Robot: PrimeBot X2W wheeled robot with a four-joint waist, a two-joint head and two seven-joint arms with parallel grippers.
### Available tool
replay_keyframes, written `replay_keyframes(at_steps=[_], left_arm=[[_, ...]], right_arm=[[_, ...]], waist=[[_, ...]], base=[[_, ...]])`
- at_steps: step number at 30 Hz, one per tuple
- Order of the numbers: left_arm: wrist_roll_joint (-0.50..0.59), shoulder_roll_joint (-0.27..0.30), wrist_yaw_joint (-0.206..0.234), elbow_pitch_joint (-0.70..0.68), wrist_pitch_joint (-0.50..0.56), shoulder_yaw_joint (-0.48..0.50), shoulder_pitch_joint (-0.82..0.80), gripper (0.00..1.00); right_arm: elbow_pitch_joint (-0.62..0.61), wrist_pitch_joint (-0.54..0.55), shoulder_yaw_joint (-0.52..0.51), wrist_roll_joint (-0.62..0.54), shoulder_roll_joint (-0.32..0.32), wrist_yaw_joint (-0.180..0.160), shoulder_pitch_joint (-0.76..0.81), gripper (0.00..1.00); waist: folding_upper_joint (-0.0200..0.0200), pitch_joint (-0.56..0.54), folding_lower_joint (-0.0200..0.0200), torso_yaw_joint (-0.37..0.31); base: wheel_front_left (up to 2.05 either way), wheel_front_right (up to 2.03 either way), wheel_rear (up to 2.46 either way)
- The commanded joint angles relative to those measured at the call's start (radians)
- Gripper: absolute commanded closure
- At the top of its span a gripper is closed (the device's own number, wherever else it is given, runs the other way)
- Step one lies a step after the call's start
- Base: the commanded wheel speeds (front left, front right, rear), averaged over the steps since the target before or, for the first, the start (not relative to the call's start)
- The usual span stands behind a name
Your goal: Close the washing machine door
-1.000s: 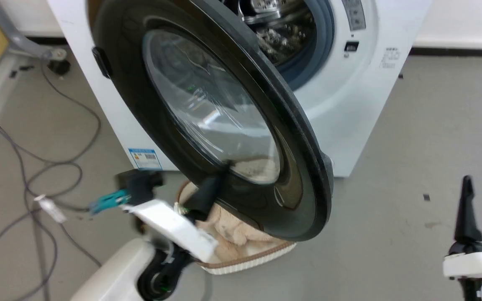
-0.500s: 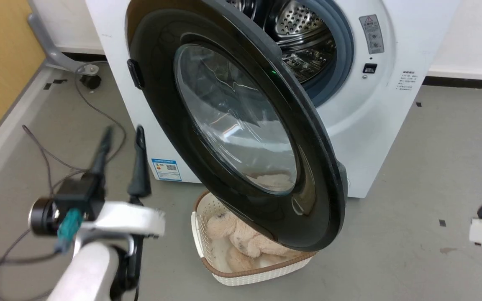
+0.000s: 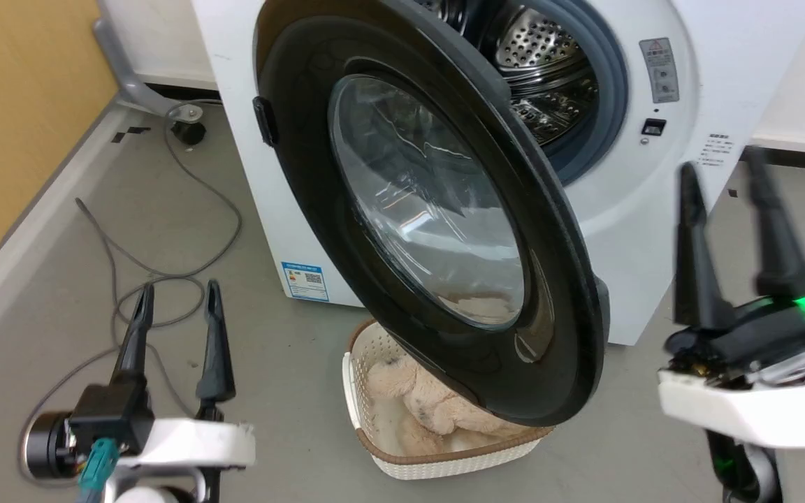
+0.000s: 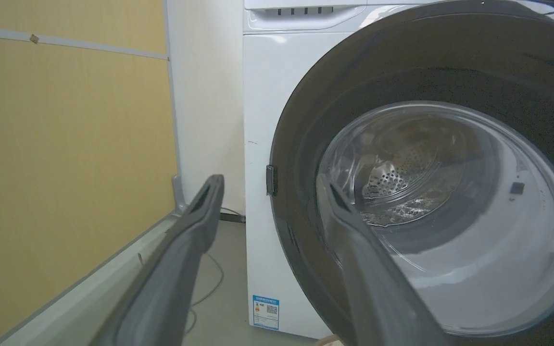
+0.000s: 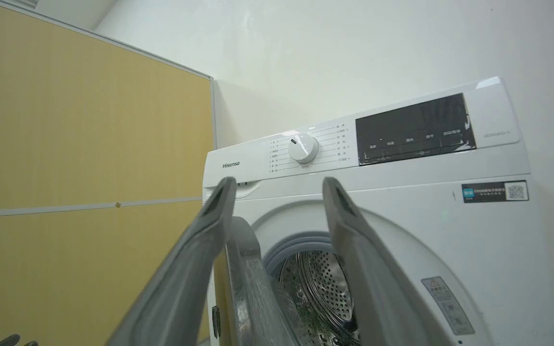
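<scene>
The washing machine (image 3: 626,230) is a white front-loader with its steel drum (image 3: 549,77) showing. Its door (image 3: 430,216), a glossy black disc with a clear glass bowl, hangs open toward me, hinged on the left. My left gripper (image 3: 179,297) is open at the lower left, over the floor and apart from the door. In the left wrist view the door (image 4: 431,202) stands just right of my left gripper (image 4: 270,185). My right gripper (image 3: 720,171) is open at the right, in front of the machine, holding nothing. In the right wrist view my right gripper (image 5: 277,185) points up at the machine (image 5: 402,202), with the door's edge (image 5: 248,269) between its fingers' lines.
A cream plastic basket (image 3: 374,447) with a beige plush item (image 3: 420,405) sits on the floor under the door. Grey cables (image 3: 144,279) trail across the floor at the left. A yellow wall panel (image 3: 18,119) borders the left side.
The head view has shifted, so the machine sits further right and lower. My left gripper went from under the door's glass to the lower left. My right gripper has risen into view.
</scene>
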Motion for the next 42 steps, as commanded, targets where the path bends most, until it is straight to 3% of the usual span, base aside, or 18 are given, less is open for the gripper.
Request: replay_keyframes(at_steps=[1,2,8,14,20,28,42], left_arm=[[-0.001,-0.006,-0.011,-0.004,-0.004,0.009,0.018,0.00],[-0.003,-0.015,-0.022,-0.005,-0.004,0.019,0.029,0.00],[0.015,-0.060,-0.079,-0.001,-0.004,0.073,0.059,0.00],[0.044,-0.107,-0.122,0.016,-0.004,0.111,0.054,0.00],[0.075,-0.143,-0.153,0.028,-0.004,0.136,0.042,0.00],[0.100,-0.171,-0.193,0.041,-0.004,0.171,0.025,0.00],[0.121,-0.196,-0.227,0.041,-0.004,0.168,-0.042,0.00]], right_arm=[[-0.010,-0.004,0.015,0.007,-0.018,0.001,-0.014,0.75],[-0.012,-0.004,0.042,0.018,-0.032,0.001,-0.016,1.00],[0.006,-0.004,0.206,0.036,-0.141,0.001,-0.023,1.00],[0.114,-0.004,0.365,-0.033,-0.251,0.001,-0.030,1.00],[0.245,-0.004,0.420,-0.066,-0.290,0.001,-0.003,1.00],[0.345,-0.004,0.353,-0.057,-0.285,0.001,0.024,1.00],[0.416,-0.004,0.085,-0.088,-0.222,0.001,-0.077,1.00]], waist=[[-0.0001,0.000,0.0001,0.005],[-0.0001,0.000,0.0001,0.008],[-0.0001,0.008,0.0001,0.024],[-0.0001,0.025,0.0001,0.028],[-0.0001,0.045,0.0001,0.027],[-0.0001,0.078,0.0001,0.017],[-0.0001,0.191,0.0001,0.004]], base=[[0.00,0.00,0.00],[0.00,0.00,0.00],[0.00,0.00,0.00],[0.00,0.00,0.00],[0.00,0.00,0.00],[0.00,0.00,0.00],[0.00,0.00,0.00]])
